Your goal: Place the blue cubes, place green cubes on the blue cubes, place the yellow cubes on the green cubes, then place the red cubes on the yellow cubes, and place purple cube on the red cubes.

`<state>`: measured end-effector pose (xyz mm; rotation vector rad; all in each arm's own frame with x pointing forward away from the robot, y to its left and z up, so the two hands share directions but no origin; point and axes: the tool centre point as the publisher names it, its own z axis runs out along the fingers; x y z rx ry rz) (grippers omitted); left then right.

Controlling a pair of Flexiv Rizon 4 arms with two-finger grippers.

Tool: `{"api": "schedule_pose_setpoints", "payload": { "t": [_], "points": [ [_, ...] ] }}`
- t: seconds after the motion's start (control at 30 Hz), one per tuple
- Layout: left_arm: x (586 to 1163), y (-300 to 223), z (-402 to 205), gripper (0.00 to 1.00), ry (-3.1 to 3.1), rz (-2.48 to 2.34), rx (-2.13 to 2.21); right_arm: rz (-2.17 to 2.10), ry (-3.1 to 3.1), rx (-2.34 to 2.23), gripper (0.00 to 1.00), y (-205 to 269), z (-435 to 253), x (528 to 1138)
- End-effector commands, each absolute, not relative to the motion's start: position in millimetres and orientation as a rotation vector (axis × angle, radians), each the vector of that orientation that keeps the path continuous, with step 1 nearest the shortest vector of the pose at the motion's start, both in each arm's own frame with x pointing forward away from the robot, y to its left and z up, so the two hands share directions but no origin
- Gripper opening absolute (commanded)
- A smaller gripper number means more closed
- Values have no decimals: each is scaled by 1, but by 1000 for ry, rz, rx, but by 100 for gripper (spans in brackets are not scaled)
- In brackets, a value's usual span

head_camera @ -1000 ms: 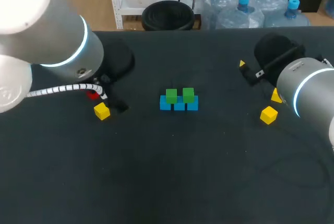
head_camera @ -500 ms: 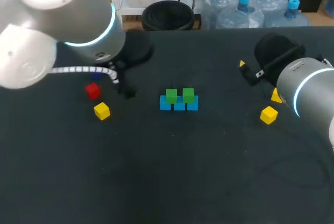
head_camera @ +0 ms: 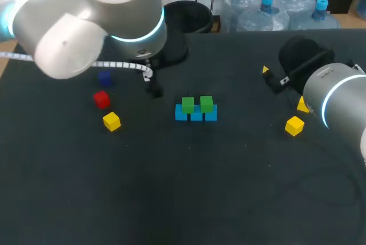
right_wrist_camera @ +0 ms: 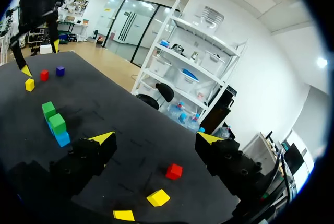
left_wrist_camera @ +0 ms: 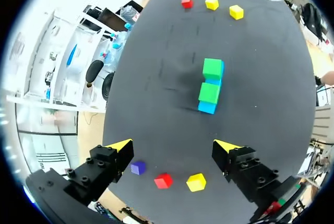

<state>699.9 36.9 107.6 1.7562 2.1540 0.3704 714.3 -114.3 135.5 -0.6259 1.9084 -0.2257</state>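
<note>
Left arm (head_camera: pixel 114 22) nearer green cubes (head_camera: pixel 187 105), fingers (left_wrist_camera: pixel 121 145) wide, empty

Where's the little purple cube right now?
In the head view the purple cube sits on the left side of the table, just beyond the red cube and well left of the blue-and-green stack.

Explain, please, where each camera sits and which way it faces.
Head: above and behind, looking down at the table; left arm, right arm show.
Left wrist: on left arm, looking down between open jaws at the stack.
Right wrist: on right arm, looking across the table between open jaws.
Shared: all show the stack.
</note>
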Motion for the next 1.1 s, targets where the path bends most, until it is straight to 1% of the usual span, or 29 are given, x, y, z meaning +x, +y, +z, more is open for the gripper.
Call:
{"api": "schedule_pose_setpoints", "payload": {
  "t": [0.03,0.23,0.4,0.7,0.97,1.1],
  "points": [
    [708,32,102,100,2150,407,1797,-191,1834,-629,100,-117,133,714],
    [706,34,100,100,2096,408,1863,-191,1834,-629,100,-117,133,714],
    [707,46,101,100,2162,422,1819,-191,1834,-629,100,-117,133,714],
    [703,83,100,100,2424,492,1531,-191,1834,-629,100,-117,133,714],
    [677,104,104,100,2571,412,1245,-191,1834,-629,100,-117,133,714],
    [661,116,102,100,2611,339,1173,-191,1834,-629,100,-117,133,714]
  ]
}}
